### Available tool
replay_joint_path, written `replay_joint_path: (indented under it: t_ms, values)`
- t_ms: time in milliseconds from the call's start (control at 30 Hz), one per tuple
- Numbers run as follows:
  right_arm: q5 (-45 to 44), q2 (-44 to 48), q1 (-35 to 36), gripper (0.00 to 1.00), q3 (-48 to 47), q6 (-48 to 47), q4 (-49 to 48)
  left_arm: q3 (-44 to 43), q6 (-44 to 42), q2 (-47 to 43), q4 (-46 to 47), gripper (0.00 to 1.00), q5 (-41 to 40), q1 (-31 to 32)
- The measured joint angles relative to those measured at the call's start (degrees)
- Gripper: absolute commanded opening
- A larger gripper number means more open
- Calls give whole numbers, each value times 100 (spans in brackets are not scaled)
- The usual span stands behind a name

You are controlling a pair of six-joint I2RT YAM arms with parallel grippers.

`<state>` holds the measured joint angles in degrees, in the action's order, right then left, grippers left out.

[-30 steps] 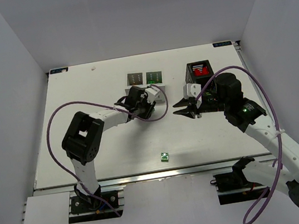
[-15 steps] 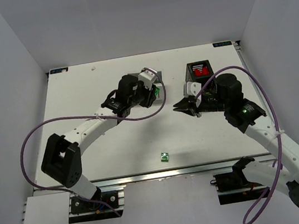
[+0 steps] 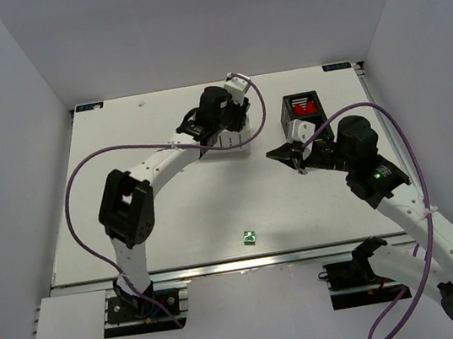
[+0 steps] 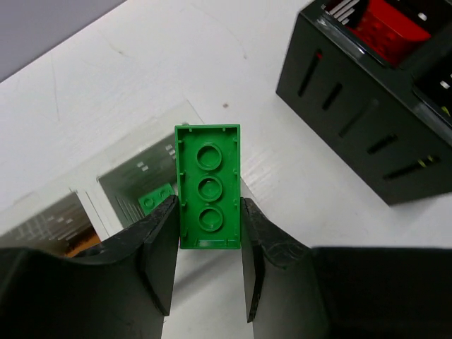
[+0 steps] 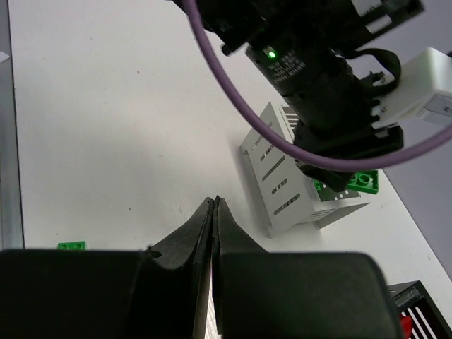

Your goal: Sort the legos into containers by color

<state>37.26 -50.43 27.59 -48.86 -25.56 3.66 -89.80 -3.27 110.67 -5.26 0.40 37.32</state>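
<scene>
Reaching far forward with the left arm (image 3: 162, 164), left gripper (image 4: 208, 212) clamped on a green brick (image 4: 208, 169) poking out past its fingertips; holding the right gripper (image 5: 214, 205) pressed shut, empty.

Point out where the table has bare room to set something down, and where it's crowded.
Free: the table left of the left arm, and its near middle around the loose green brick. Crowded: the far middle, where the white box, black box, left gripper and right gripper cluster.

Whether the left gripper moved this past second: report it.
Yes. The left gripper went from the near side of the white box to over it, farther back.
</scene>
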Motion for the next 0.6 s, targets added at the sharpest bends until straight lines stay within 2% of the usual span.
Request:
replay_joint_path:
  t_ms: [200, 433, 600]
  values:
    - [0, 0, -22, 4, 2, 15, -50, -824, 35, 621, -184, 29, -321, -2]
    - [2, 0, -22, 8, 2, 35, -70, -925, 31, 704, -365, 36, -597, -2]
    - [0, -2, -22, 10, 2, 50, -74, -925, 33, 704, -402, 50, -754, -2]
